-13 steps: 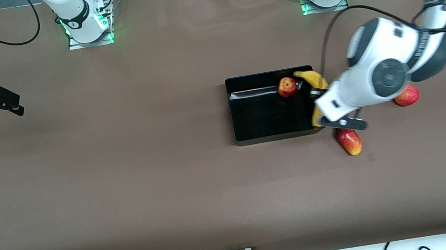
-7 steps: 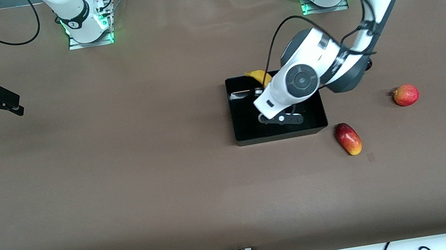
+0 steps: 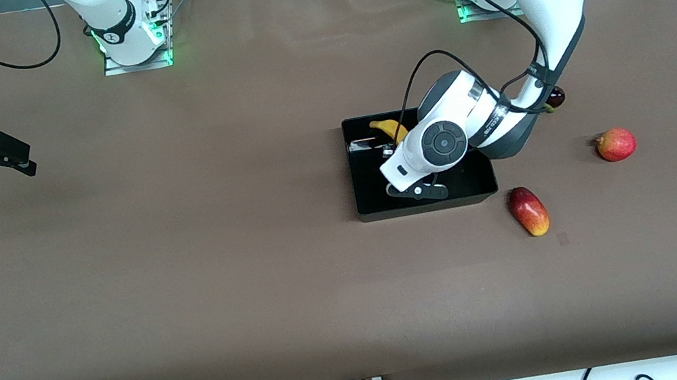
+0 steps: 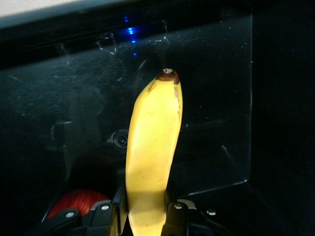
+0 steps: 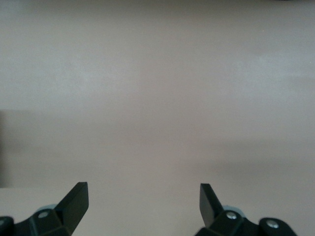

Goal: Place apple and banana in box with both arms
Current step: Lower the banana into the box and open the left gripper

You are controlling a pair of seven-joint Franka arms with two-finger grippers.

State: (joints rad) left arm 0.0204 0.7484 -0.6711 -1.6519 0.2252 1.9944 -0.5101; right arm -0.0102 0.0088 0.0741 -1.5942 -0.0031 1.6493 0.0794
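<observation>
My left gripper (image 3: 392, 150) is over the inside of the black box (image 3: 427, 206), shut on the yellow banana (image 3: 389, 128). In the left wrist view the banana (image 4: 153, 147) sticks out from between the fingers (image 4: 173, 212) over the glossy box floor (image 4: 221, 98). A bit of the red apple (image 4: 76, 201) shows in the box beside the gripper. The arm hides the apple in the front view. My right gripper (image 3: 10, 159) waits open and empty over bare table at the right arm's end; it also shows in the right wrist view (image 5: 142, 189).
A red round fruit with a nub (image 3: 615, 144) and an oblong red-yellow fruit (image 3: 528, 211) lie on the table outside the box, toward the left arm's end. A small dark object (image 3: 555, 96) lies partly under the left arm.
My left gripper has carried the banana from the box's wall at the left arm's end to over the box's inside, toward the right arm's end. The arm now covers the apple. The right arm has not moved.
</observation>
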